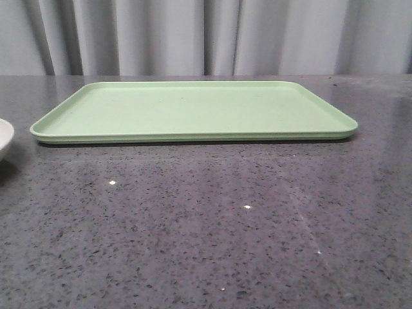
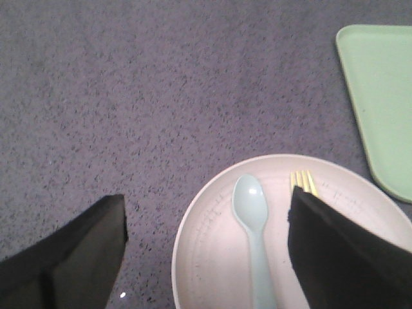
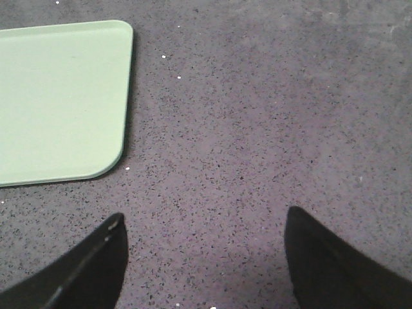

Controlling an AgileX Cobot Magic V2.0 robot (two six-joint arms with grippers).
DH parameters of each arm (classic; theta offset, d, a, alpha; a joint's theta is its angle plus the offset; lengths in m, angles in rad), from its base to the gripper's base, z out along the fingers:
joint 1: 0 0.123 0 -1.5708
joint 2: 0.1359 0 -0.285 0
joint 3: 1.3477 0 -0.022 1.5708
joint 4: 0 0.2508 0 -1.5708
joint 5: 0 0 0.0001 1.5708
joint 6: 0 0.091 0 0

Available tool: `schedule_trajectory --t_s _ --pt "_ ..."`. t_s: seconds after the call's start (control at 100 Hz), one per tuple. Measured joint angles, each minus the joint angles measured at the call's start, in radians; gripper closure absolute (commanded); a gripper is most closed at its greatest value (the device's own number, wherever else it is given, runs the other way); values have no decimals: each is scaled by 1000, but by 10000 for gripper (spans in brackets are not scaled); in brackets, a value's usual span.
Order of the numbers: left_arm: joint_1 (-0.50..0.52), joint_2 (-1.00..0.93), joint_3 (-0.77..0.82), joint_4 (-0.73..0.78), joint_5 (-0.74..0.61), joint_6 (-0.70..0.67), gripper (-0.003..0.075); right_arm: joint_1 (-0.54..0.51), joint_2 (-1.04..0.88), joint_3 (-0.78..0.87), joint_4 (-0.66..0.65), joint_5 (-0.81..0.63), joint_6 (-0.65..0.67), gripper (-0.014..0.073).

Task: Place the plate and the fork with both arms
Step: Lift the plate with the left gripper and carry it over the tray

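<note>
The plate [image 2: 219, 257], pale pinkish-white with a raised rim, lies on the dark table; a sliver of it [image 1: 4, 138] shows at the far left edge of the front view. In it lie a light blue spoon [image 2: 254, 219] and the yellow fork [image 2: 304, 181], whose tines alone show past one finger. My left gripper [image 2: 206, 228] is open above the plate's edge, one finger over the table, the other over the plate. My right gripper [image 3: 205, 248] is open and empty over bare table. Neither gripper shows in the front view.
The light green rectangular tray [image 1: 193, 109] lies flat at the middle back of the table. A part of it [image 2: 380, 96] shows in the left wrist view and a corner [image 3: 61, 96] in the right wrist view. Grey curtains hang behind the table.
</note>
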Motion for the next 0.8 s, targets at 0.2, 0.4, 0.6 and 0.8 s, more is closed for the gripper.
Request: schedule_trajectory --t_s 0.2,0.4,0.6,0.8 --pt "35 121 0 4 56 -1 224 0 0 0 0 0 0 73" --pt "56 261 0 4 77 -1 224 0 0 0 0 0 0 73" --pt "58 383 0 4 75 -1 228 0 0 0 0 0 0 73" --pt "58 477 0 4 68 -1 228 0 0 0 0 0 0 73"
